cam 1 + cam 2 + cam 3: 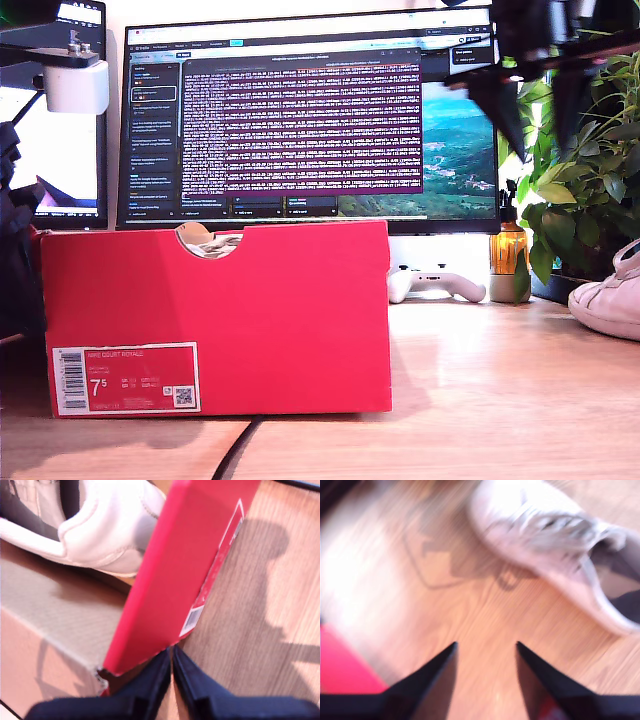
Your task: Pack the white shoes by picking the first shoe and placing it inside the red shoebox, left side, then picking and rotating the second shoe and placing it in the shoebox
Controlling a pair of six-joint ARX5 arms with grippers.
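The red shoebox (215, 310) stands on the wooden table in the exterior view's left half. One white shoe (107, 530) lies inside it, and its laces (208, 243) show through the notch. My first gripper (171, 652) is shut on nothing and hovers over the shoebox (185, 565) wall near the barcode label. The other white shoe (555, 545) lies on the table; its toe (610, 300) shows at the exterior view's right edge. My second gripper (486, 644) is open above bare wood, short of that shoe. It hangs high at the exterior view's upper right (540, 125).
A monitor (310, 120) stands behind the box. A white game controller (435, 283), an amber bottle (508, 250) and a leafy plant (590, 180) sit at the back on the exterior view's right. A black cable (235, 450) runs toward the front edge.
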